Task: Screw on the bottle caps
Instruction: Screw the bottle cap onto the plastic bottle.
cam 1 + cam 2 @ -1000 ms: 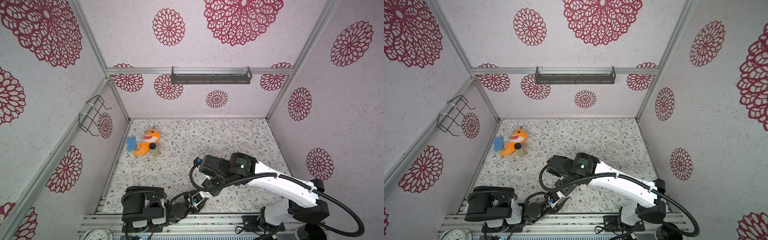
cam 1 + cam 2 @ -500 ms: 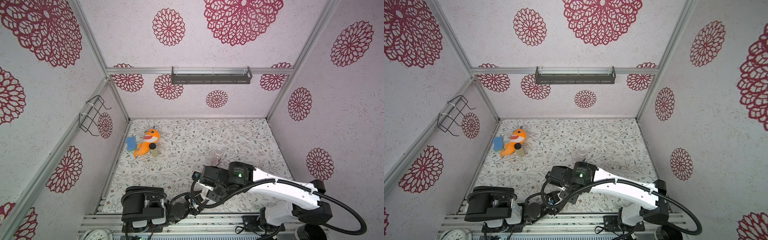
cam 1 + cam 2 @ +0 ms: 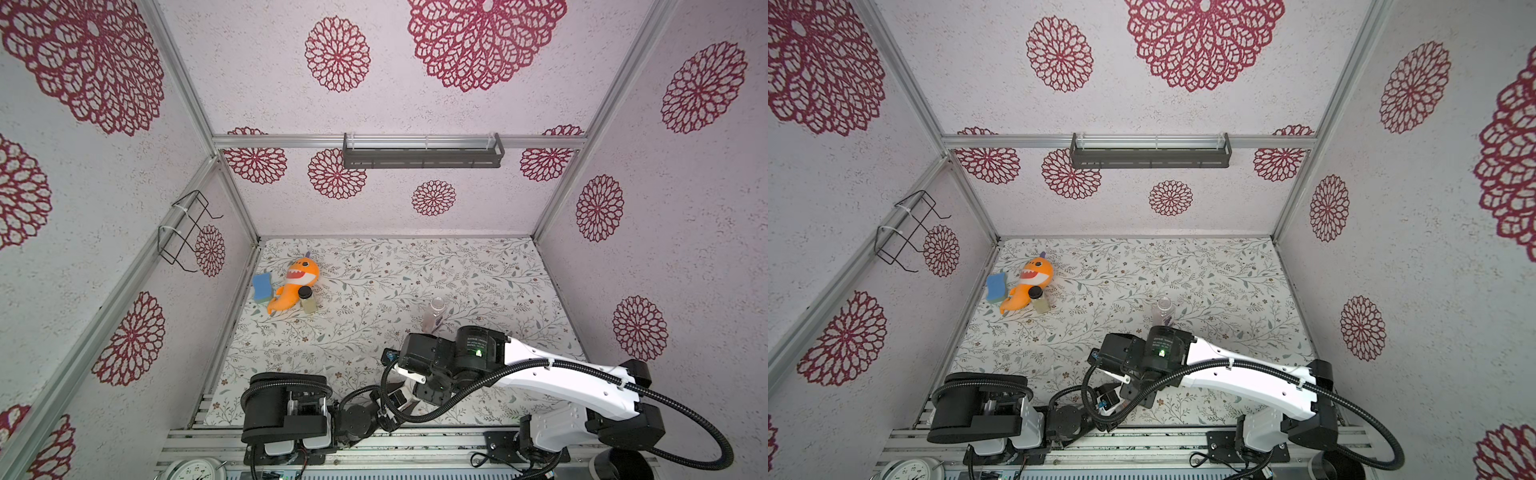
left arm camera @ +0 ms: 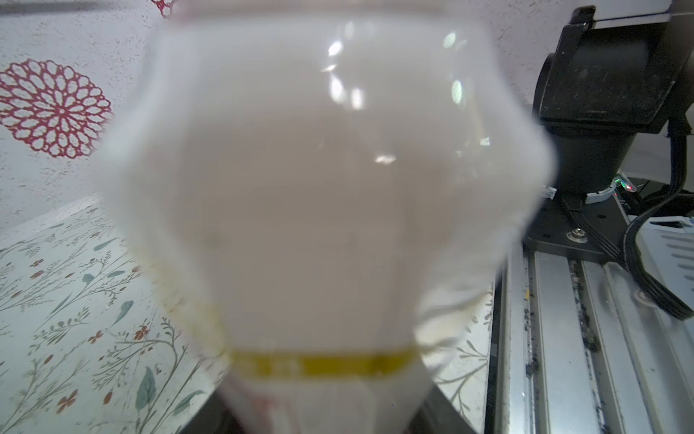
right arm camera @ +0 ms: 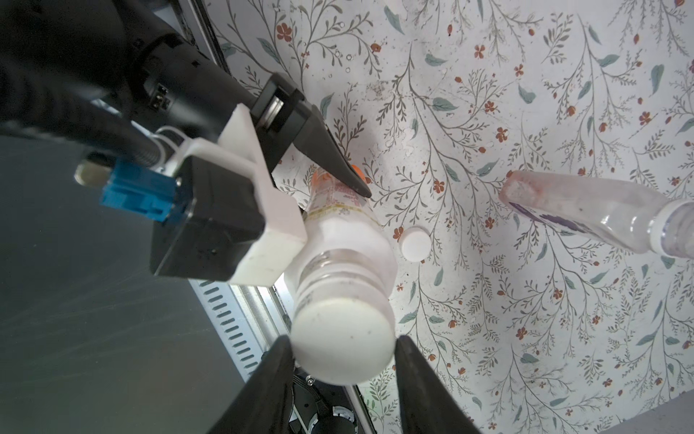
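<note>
In the right wrist view the R gripper (image 5: 342, 340) is seen w/ its two black fingers (image 5: 270, 379) held apart, one on each side of a white cap (image 5: 343, 330) and right at its rim. Contact looks likely, but whether the cap is actually pinched cannot be told from this angle. The cap is seated on the neck of the orange-label bottle (image 5: 349, 248). Lower down, at the label, that bottle is clamped by the L gripper (image 5: 336, 195): one black finger is seen laid across the label, the other is hidden behind the bottle. In the left wrist view the same bottle (image 4: 319, 188) fills most of the frame, blurred, w/ a yellow label band at its narrow end. A second cap (image 5: 415, 244) lies flat on the floral table (image 5: 525, 94), just beside the held bottle and apart from both grippers. Past it the purple-label bottle (image 5: 586, 214) is found; in both top views it is shown upright (image 3: 435, 316) (image 3: 1163, 312), mouth uncapped, just beyond the R arm (image 3: 540, 370). Well apart, by the far L wall, a plush shark (image 3: 297, 282) is lying btwn a blue sponge (image 3: 262, 286) and a black-lidded jar (image 3: 306, 300).
</note>
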Controlling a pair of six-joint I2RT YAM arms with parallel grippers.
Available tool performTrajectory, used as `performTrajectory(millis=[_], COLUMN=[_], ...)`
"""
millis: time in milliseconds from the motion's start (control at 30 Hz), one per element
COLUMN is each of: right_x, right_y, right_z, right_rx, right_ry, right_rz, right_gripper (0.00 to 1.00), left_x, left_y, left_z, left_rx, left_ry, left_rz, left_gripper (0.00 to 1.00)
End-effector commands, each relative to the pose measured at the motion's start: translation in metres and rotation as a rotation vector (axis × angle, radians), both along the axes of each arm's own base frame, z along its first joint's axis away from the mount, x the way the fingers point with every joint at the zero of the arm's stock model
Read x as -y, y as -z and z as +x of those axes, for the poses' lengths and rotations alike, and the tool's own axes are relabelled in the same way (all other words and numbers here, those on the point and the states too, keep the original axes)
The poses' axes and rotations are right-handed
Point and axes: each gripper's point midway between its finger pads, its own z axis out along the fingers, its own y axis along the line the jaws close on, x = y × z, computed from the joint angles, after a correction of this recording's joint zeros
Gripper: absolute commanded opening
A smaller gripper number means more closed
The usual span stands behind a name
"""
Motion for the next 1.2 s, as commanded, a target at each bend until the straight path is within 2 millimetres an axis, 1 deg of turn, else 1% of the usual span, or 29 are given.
performTrajectory(millis=[0,167,233,333,467,633,733,867,1033,1100,1167], right_x=[0.000,-0.002,-0.002,-0.003,-0.005,-0.013,-0.016,-0.011,-0.009,-0.008,-0.006], right_y=[-0.003,0.000,0.002,0.001,0.001,0.005,0.004,0.003,0.005,0.002,-0.008], right_z=[0.002,0.001,0.002,0.004,0.007,0.009,0.012,0.017,0.017,0.017,0.017], right_rx=[0.026,0.022,0.023,0.024,0.023,-0.007,-0.018,-0.029,-0.063,-0.063,-0.057], right_ry=[-0.018,-0.019,-0.006,0.021,0.087,0.204,0.274,0.373,0.480,0.494,0.494], right_rz=[0.004,-0.006,-0.013,-0.012,-0.007,0.001,0.021,0.025,0.031,0.039,0.064], right_gripper=[0.47,0.45,0.43,0.42,0.42,0.39,0.39,0.39,0.39,0.41,0.45], left_x=[0.002,0.001,0.001,0.000,-0.002,-0.004,-0.005,-0.006,-0.007,-0.007,-0.006], left_y=[-0.012,-0.013,-0.014,-0.016,-0.018,-0.020,-0.020,-0.021,-0.021,-0.021,-0.021], left_z=[-0.006,-0.004,-0.004,-0.003,-0.001,0.001,0.002,0.004,0.005,0.004,0.005], left_rx=[0.007,0.009,0.011,0.012,0.016,0.020,0.022,0.023,0.027,0.027,0.027], left_ry=[0.025,0.015,0.011,0.004,-0.008,-0.025,-0.033,-0.044,-0.051,-0.050,-0.049], left_rz=[-0.048,-0.050,-0.052,-0.058,-0.064,-0.068,-0.068,-0.069,-0.069,-0.068,-0.068], left_gripper=[0.54,0.54,0.53,0.53,0.53,0.53,0.53,0.53,0.53,0.53,0.53])
